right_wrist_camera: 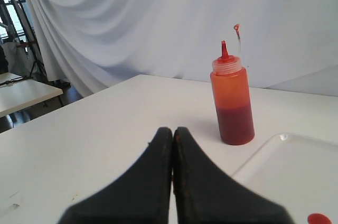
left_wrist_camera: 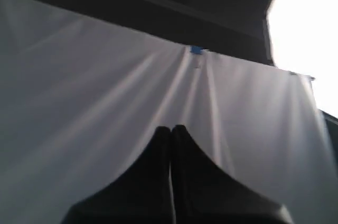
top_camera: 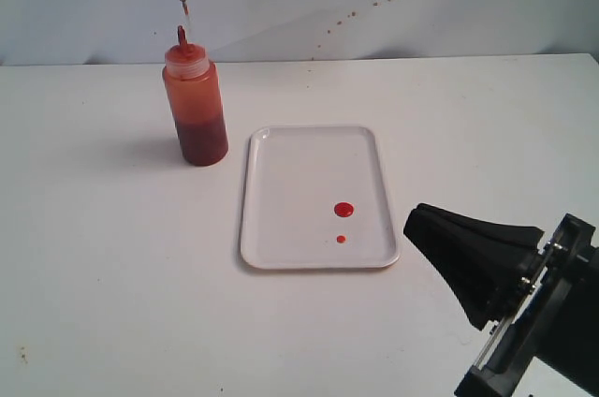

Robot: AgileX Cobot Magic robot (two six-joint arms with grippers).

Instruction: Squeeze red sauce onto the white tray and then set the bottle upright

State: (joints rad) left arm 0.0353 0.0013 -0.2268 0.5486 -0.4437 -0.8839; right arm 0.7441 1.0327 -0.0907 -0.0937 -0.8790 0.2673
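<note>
Claws first: the right claw (top_camera: 421, 221) has its two black jaws pressed together with nothing between them, and it hangs well above the bench (top_camera: 112, 275) just off the near right corner of the white tray (top_camera: 281, 182). The left claw (left_wrist_camera: 170, 129) is likewise closed on nothing. Its own camera shows only the draped backdrop cloth (left_wrist_camera: 105, 76) beyond it, and it does not appear in the exterior view, so its place relative to the task's things cannot be told.

Outward from the right claw comes the tray, lying flat with its long side running away from the camera. Red sauce (top_camera: 343, 210) sits on it as one round drop with a smaller drop just beside it, both in the tray's nearer half.

Past the tray's far left corner, close to it but apart, the bottle (top_camera: 195, 111) stands upright on the bench with its long axis vertical and its nozzle (top_camera: 182, 37) pointing up. From the right claw it lies diagonally across the tray, ahead and to the left.

Judging by this layout, both parts of the task look done. Should the bottle need handling again, the right arm is the one seen within reach, and a side-on grip around the upright body would suit.
</note>
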